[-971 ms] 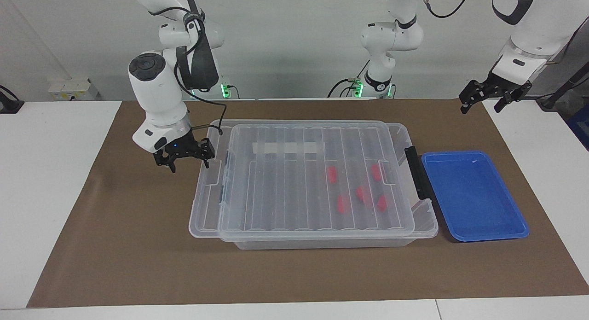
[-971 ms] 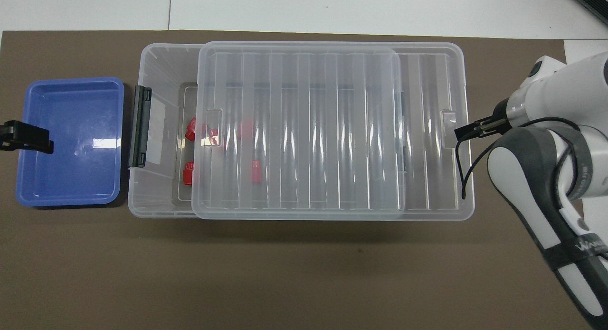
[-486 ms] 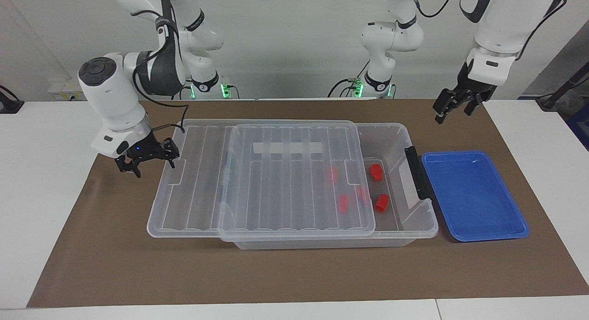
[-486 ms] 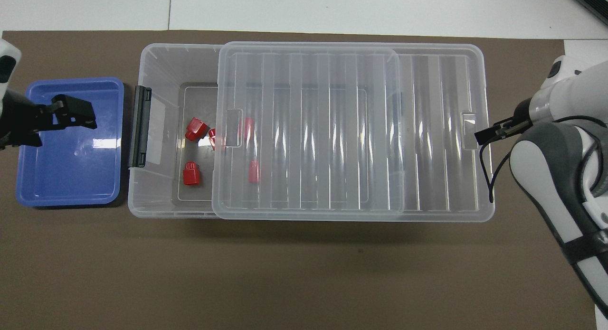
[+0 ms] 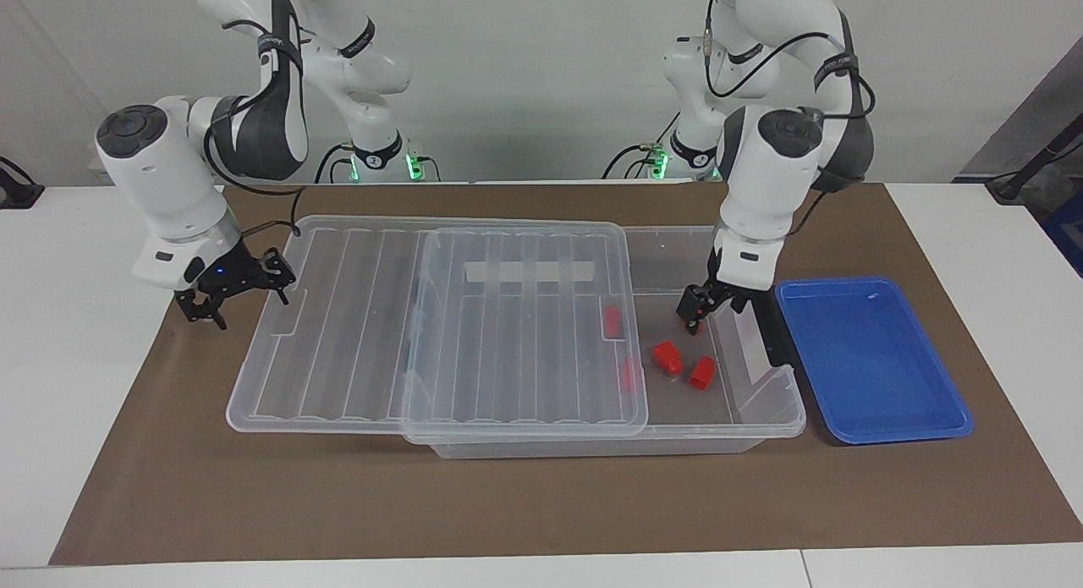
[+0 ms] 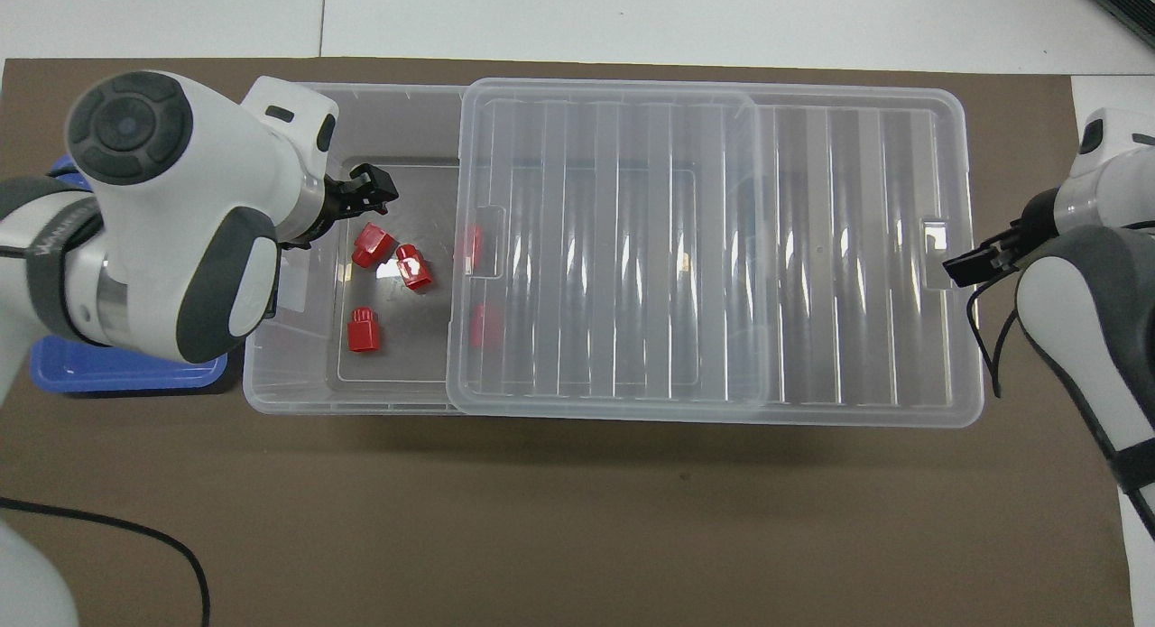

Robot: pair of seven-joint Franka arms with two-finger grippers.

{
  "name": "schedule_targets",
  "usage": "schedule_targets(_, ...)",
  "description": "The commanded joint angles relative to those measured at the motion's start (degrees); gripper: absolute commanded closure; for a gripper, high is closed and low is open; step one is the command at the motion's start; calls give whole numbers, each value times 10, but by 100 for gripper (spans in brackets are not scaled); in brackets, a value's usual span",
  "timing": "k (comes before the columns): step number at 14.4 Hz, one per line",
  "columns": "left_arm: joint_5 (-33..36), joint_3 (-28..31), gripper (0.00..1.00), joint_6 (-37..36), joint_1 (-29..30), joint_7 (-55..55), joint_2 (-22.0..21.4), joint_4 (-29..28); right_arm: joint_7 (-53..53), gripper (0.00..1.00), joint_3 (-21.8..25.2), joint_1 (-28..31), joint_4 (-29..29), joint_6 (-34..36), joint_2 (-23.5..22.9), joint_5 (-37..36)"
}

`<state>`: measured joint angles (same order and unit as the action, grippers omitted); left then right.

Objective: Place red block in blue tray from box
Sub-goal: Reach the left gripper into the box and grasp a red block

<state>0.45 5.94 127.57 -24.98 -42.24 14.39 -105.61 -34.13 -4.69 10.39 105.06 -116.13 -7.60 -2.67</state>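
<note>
The clear box [image 5: 592, 446] [image 6: 298, 379] lies across the mat, its ribbed lid [image 5: 381, 334] [image 6: 704, 248] slid toward the right arm's end. Three red blocks lie uncovered in the open end [image 6: 370, 245] [image 6: 413, 266] [image 6: 364, 329]; two more show through the lid [image 5: 611, 320] [image 5: 628, 374]. My left gripper [image 5: 695, 317] [image 6: 372, 187] is lowered into the open end, open and empty, over the block [image 5: 700, 372]. My right gripper [image 5: 254, 288] [image 6: 956, 266] is open at the lid's end edge. The blue tray [image 5: 871, 359] [image 6: 126, 374] sits beside the box's latch end.
A black latch [image 5: 766, 321] stands on the box's end next to the tray. A brown mat [image 5: 541, 503] covers the table under everything. In the overhead view the left arm hides most of the tray.
The right gripper has pulled the lid farther toward the right arm's end, uncovering more blocks. The left gripper has swung from above the tray down into the box's open end.
</note>
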Motion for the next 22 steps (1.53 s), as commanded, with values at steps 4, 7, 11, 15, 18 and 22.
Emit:
schedule_targets(4, 15, 12, 0, 115, -35, -57, 48, -51, -14, 0, -5, 9, 0, 5, -1, -8)
schedule_targets(7, 32, 12, 2, 135, -29, -52, 49, -65, -11, 0, -5, 7, 0, 8, 5, -8)
schedule_targets(11, 40, 12, 3, 159, -25, -48, 62, -70, 12, 0, -5, 3, -6, 33, 21, -8)
schedule_targets(15, 40, 12, 8, 160, -25, -48, 66, -70, 102, 0, -6, -5, -4, 67, 56, -5)
schedule_targets(18, 40, 12, 24, 162, -24, -48, 69, -69, 178, 0, -6, -30, -6, 87, 77, -2)
schedule_targets(22, 40, 12, 74, 158, -24, -48, 69, -69, 286, 0, -8, -45, -26, 108, 80, 1)
